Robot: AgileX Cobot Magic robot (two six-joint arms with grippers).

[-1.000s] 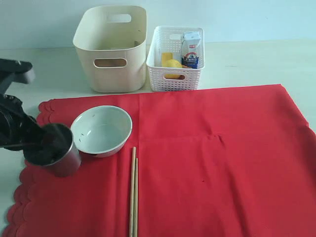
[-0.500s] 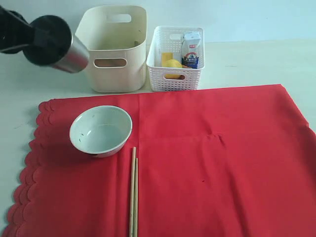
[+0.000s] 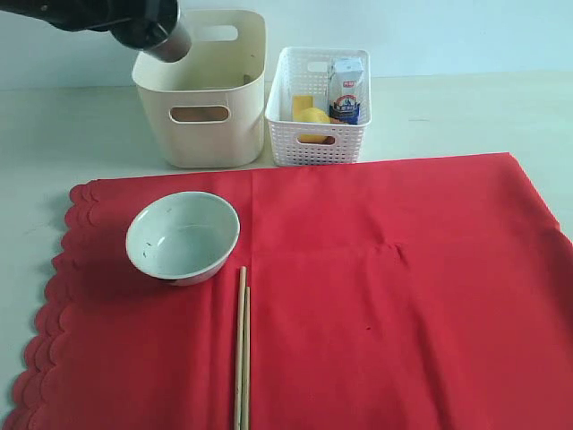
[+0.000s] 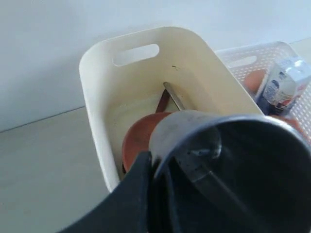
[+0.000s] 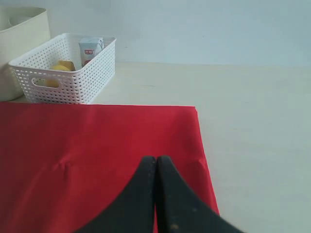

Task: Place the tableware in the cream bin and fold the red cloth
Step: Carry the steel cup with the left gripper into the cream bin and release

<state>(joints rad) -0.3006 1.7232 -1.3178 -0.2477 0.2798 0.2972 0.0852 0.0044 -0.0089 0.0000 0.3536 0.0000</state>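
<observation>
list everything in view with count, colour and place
red cloth: 1, red, on table
bowl: 1, white, on cloth
chopsticks: 2, pale wood, on cloth
cream bin: 1, cream, behind cloth
plate: 1, brown, in bin
knife: 1, silver, in bin
basket: 1, white, beside bin
milk carton: 1, blue-white, in basket
lemon: 1, yellow, in basket
steel cup: 1, silver, held over bin
left gripper: 1, black, shut on cup
right gripper: 1, black, shut, over cloth
</observation>
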